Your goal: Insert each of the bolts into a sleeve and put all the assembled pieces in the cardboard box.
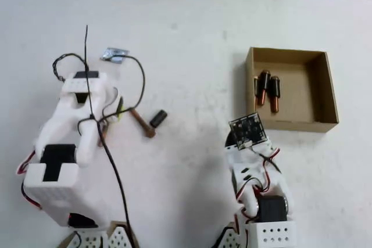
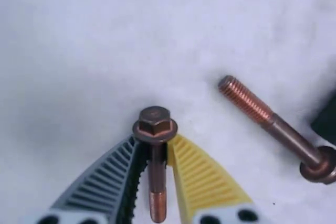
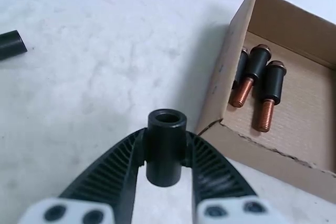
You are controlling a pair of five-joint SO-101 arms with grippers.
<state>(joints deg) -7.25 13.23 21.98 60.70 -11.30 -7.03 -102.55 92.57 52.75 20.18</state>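
Left claw (image 2: pixel 155 142) is clamped narrow on a copper bolt (image 2: pixel 153 129), with the grey and yellow fingers pinching the shank right under the hex head. The threaded end sticks back between the fingers.

A second bolt (image 2: pixel 273 124) lies flat on the white table (image 1: pixel 192 39) near the held one, not touching it. From the high view this loose bolt (image 1: pixel 141 123) is a bit toward 9 o'clock from the middle of the table. A spare black sleeve (image 1: pixel 158 118) sits just beside it at about its 3 o'clock. Can't tell if those two actually touch.

Right claw (image 3: pixel 166 139) is closed on another black sleeve (image 3: pixel 167 153). It's held upright-ish, with the open bore facing the wrist camera. That claw hangs just off the 7 o'clock corner of the cardboard box (image 1: pixel 331 91).

The box itself is around 2 to 3 o'clock on the table. Inside are three assembled pieces (image 1: pixel 266 88) lying side by side in its 9 o'clock half. Their sleeve ends point to 12 and the bare copper threads point to 6.

There's also a small shiny metal bit (image 1: pixel 114 55) at roughly 10 o'clock on the table, just past the left arm (image 1: pixel 75 126), with a black cable (image 1: pixel 116 172) trailing over that arm.
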